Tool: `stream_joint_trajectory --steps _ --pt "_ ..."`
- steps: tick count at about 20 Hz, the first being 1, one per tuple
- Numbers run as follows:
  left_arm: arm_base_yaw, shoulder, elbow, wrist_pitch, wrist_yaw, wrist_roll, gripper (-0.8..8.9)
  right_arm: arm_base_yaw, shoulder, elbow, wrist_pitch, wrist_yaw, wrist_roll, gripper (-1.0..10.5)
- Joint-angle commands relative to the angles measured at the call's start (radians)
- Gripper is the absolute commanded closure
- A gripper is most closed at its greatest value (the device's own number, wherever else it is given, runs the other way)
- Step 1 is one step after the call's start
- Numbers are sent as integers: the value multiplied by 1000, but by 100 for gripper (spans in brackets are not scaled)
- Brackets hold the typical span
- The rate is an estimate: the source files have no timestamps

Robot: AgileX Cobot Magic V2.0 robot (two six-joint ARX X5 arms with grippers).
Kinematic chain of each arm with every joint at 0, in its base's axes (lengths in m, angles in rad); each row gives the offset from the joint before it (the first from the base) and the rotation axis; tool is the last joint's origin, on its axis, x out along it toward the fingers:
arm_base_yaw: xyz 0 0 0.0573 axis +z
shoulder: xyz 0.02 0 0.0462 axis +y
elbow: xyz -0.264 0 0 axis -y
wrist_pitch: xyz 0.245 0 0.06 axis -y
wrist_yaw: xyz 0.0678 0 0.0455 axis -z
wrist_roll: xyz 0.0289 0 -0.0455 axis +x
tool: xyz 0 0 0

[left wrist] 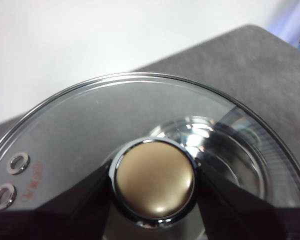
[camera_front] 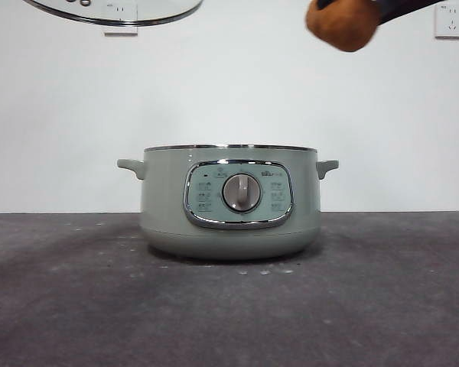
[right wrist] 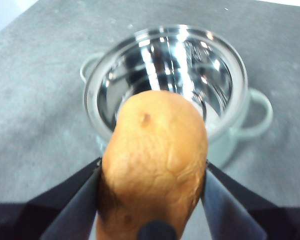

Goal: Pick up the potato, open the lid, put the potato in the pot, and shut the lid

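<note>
The sage-green pot [camera_front: 229, 206] stands open on the dark table, its dial facing the front camera. My right gripper [right wrist: 152, 175] is shut on the orange-brown potato [right wrist: 155, 160] and holds it high above the pot's right side; the potato shows at the top of the front view [camera_front: 343, 23]. The pot's shiny open inside [right wrist: 165, 75] lies beyond the potato. My left gripper [left wrist: 154, 182] is shut on the knob [left wrist: 154, 180] of the glass lid [left wrist: 90, 125] and holds the lid high, up and left of the pot, where its rim shows in the front view [camera_front: 115, 11].
A white wall stands behind the grey table [camera_front: 61, 306]. Two wall sockets show, one behind the lid [camera_front: 121, 19] and one at the top right [camera_front: 450, 19].
</note>
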Motion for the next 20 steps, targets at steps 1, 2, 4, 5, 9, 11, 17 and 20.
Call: stream_joint_trajectory --steps 1,2,4,5,9,11,17,20 --pt "24 -70 -11 24 47 37 822 1 110 106 3 -16 -15 963" --pt "23 -107 -46 27 50 46 821 1 161 158 -8 -28 -24 963" --pt "24 -200 -157 64 48 51 821 1 264 259 -24 -47 -28 963" --pt "24 -252 -225 83 48 47 821 2 315 311 -34 -50 -28 963" --pt "43 -460 -497 118 47 43 821 24 525 520 -77 -49 -34 963" --pt "45 -546 -586 117 47 40 821 42 623 612 -93 -48 -35 963" --pt "45 -724 -661 64 45 22 822 80 902 842 -175 6 -60 963" --pt "45 -761 -661 59 45 13 822 100 983 868 -203 50 -86 963"
